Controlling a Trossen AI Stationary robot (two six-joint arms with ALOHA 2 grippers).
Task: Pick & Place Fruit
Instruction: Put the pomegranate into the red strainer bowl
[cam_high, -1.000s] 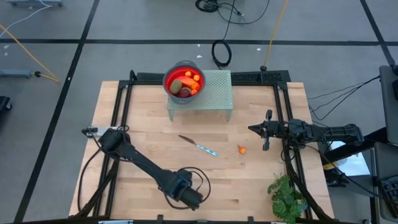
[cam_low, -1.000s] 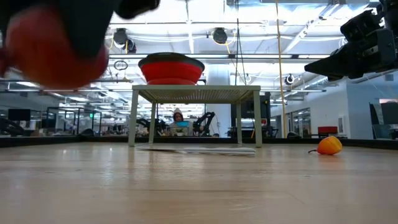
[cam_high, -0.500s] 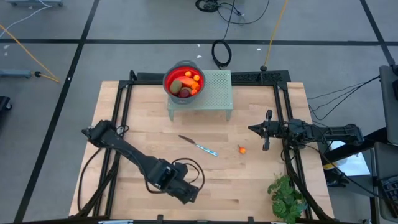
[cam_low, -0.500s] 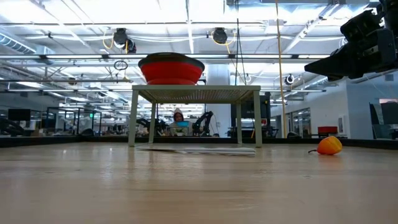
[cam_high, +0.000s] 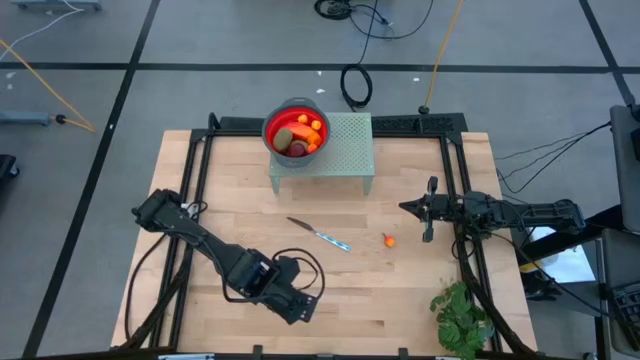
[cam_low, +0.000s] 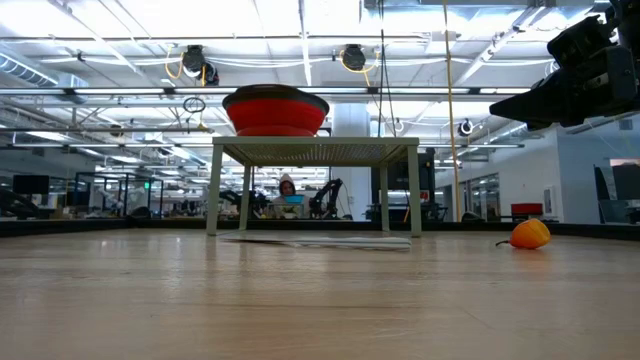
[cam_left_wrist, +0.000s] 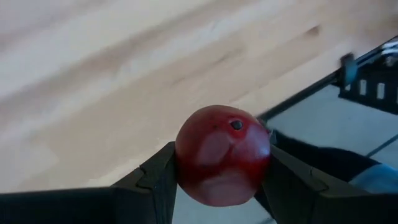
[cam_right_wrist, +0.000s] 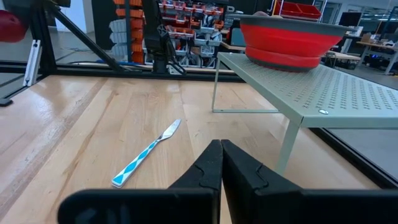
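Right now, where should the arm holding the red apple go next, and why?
Probably toward the red bowl on the green stand. The left gripper already clamps the dark red fruit near the table's front edge, and other fruit pieces sit in that bowl.

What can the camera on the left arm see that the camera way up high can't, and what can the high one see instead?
Only the left wrist view shows the dark red fruit squeezed in the left tool. Only the high view shows the red bowl of fruit on the green rack, the knife, the small orange fruit, the plant and the right tool, shut. Both show the wooden table.
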